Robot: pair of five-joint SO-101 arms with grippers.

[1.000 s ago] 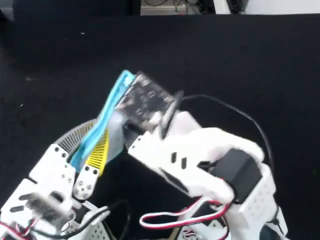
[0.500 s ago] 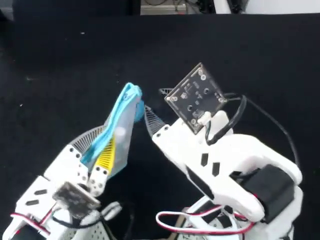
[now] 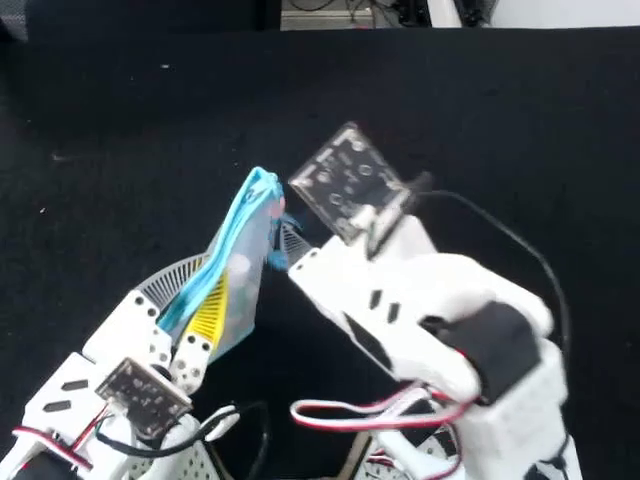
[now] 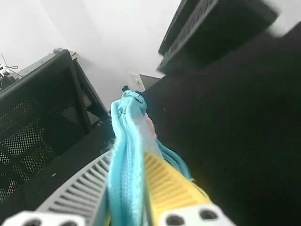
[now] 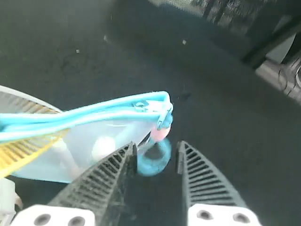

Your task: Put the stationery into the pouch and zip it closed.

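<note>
A: Where is the pouch [image 3: 240, 250]?
B: The left gripper [image 4: 130, 160] is clamped on one end of it and holds it over the counter [image 3: 450, 100], zip edge up.
A: And the right gripper [image 5: 155, 148]?
B: Its jaws stand apart at the other end, the blue zip ring [image 5: 153, 161] between them.

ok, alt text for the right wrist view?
The right gripper, dark fingers open, straddles a blue ring pull hanging from the zipper end of a clear, blue-trimmed pouch held above the black table. The left gripper clamps the pouch's other end; pale items show inside.
</note>
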